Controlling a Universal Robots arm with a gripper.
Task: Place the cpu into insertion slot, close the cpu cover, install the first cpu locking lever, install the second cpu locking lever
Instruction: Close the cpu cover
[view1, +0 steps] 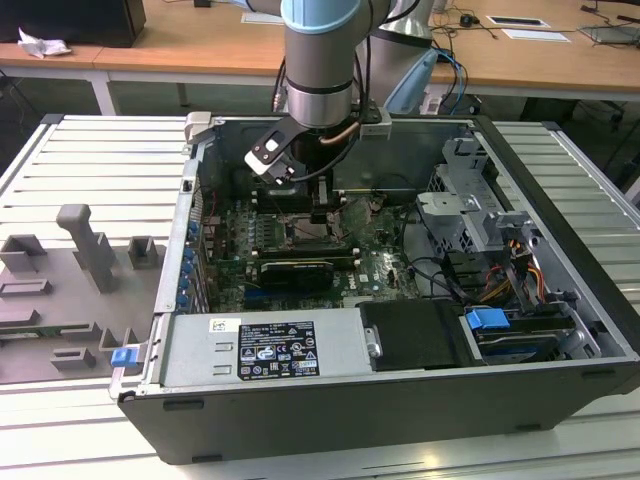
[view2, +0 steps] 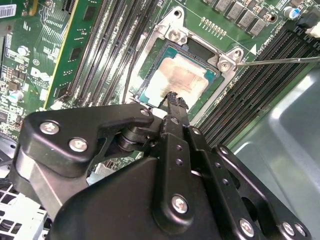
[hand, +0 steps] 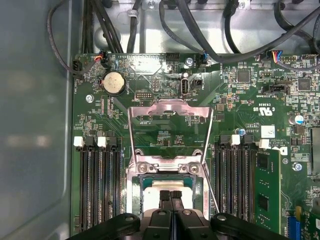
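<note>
The cpu (view2: 186, 75), a small square chip with a pale metal top, lies flat in the insertion slot (view2: 173, 35), whose silvery rim and screws frame it. My gripper (view2: 175, 99) hangs just above the chip's near edge with its two black fingers (hand: 165, 197) pressed together and nothing between them. The cpu cover (hand: 170, 108), a thin silvery frame with a central cut-out, stands swung open on its hinge beyond the socket. A thin wire locking lever (view2: 280, 61) sticks out free beside the socket. In the exterior view the gripper (view1: 322, 215) reaches down into the open computer case.
Long black memory slots (hand: 97, 185) flank the socket on both sides. A green expansion card (view2: 60, 55) stands nearby. Cables (hand: 200, 30) run along the case's far wall. A drive cage (view1: 470, 215) and power supply (view1: 270, 350) fill the case's other side. Grey fixtures (view1: 85, 250) lie outside.
</note>
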